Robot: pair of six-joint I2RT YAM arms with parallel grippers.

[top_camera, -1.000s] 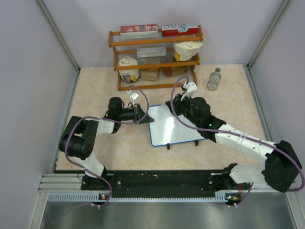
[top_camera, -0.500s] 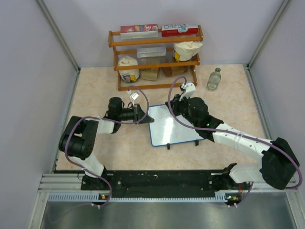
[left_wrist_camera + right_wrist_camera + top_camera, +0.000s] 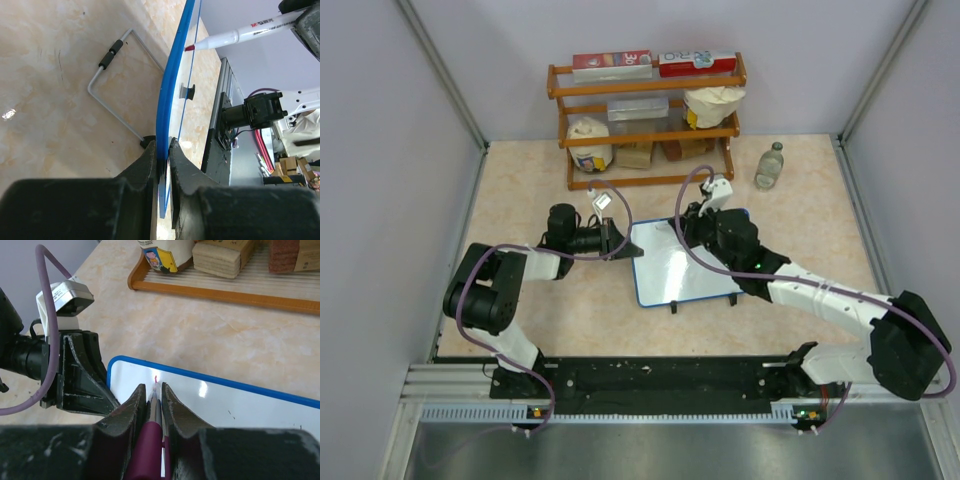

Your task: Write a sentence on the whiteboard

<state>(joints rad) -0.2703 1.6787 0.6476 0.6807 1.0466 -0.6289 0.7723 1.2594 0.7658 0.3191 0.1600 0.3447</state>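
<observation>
The whiteboard (image 3: 685, 262), white with a blue frame and two black feet, lies in the middle of the table. My left gripper (image 3: 620, 243) is shut on its left edge; the left wrist view shows the blue frame (image 3: 170, 100) edge-on between the jaws. My right gripper (image 3: 688, 226) is shut on a marker (image 3: 152, 425) with a white body, its tip at the board's top left corner. A short pink stroke (image 3: 156, 378) is the only lettering on the board. The marker also shows in the left wrist view (image 3: 240, 35).
A wooden rack (image 3: 648, 120) with boxes, bags and packets stands at the back. A clear bottle (image 3: 770, 165) stands to its right. A wire stand (image 3: 117, 95) lies on the table under the board's left side. Walls enclose the table on three sides.
My right gripper has hardly moved with the marker, staying at the board's top left corner. The left gripper and the board have not moved.
</observation>
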